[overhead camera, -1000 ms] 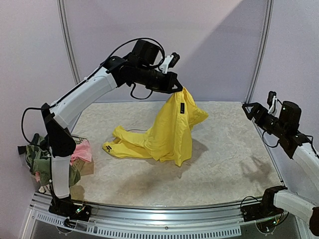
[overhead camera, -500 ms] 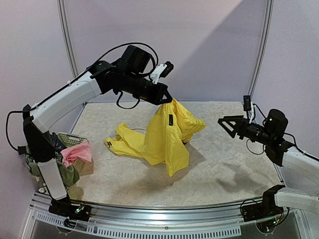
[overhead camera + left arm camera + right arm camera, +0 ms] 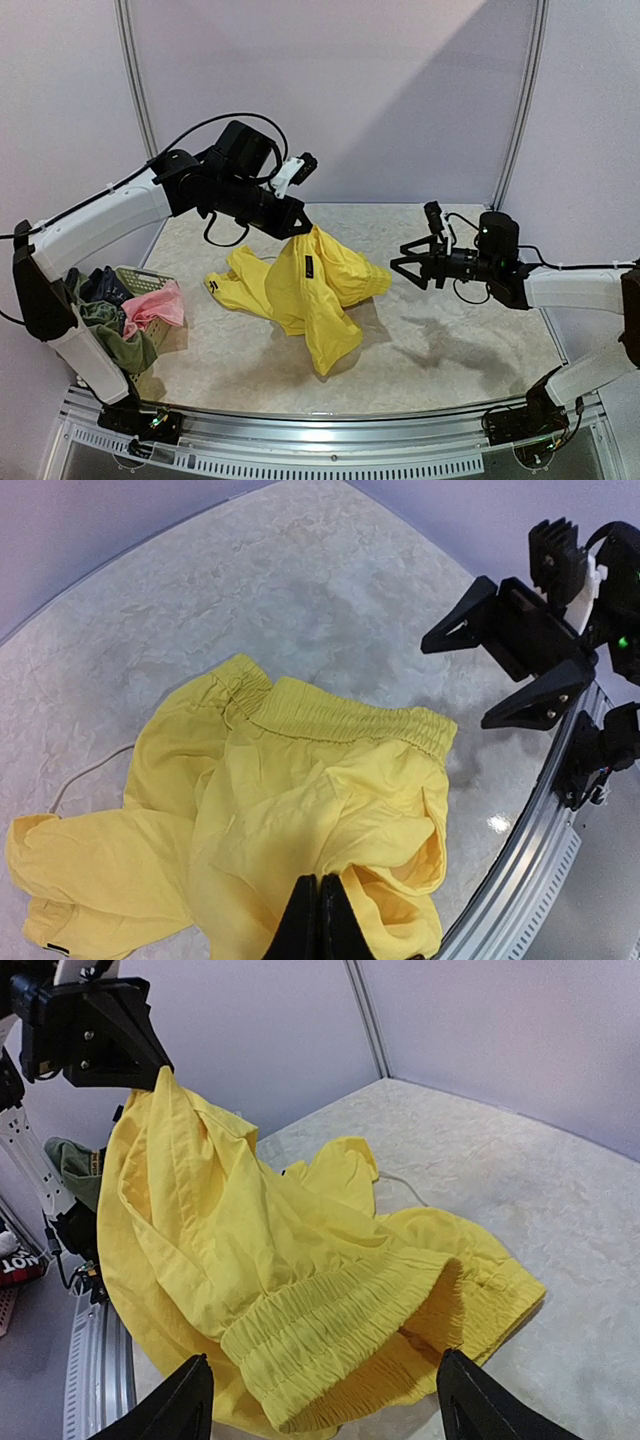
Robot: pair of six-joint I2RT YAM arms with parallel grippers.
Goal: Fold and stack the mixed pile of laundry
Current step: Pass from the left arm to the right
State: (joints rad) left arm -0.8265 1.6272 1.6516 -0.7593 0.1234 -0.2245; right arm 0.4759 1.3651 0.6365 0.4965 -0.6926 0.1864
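1. Sitting at the near left edge of the table (image 3: 460, 340), a pale mesh basket (image 3: 150, 278) holds part of the mixed laundry pile. A pink piece (image 3: 158, 303) lies on top, an olive-green garment (image 3: 118, 345) drapes over the front, and darker cloth is bunched behind.
2. Yellow drawstring shorts (image 3: 310, 295) occupy the middle of the marbled tabletop. 1 part is drawn up into a peak while the rest slumps on the surface and trails to the left. A thin white cord (image 3: 85, 775) lies on the table beside them.
3. The left gripper (image 3: 298, 226) hangs over the table's centre, its 2 fingers (image 3: 305, 925) pressed together on a pinch of yellow fabric at the top of that peak.
4. The right gripper (image 3: 403, 268) reaches in level from the right, its fingers (image 3: 190, 1400) spread apart. The tips are just beside the shorts' gathered elastic waistband, which faces the gap between them. Whether they touch the cloth cannot be told.
5. Plain pale walls (image 3: 400, 100) close the scene behind.
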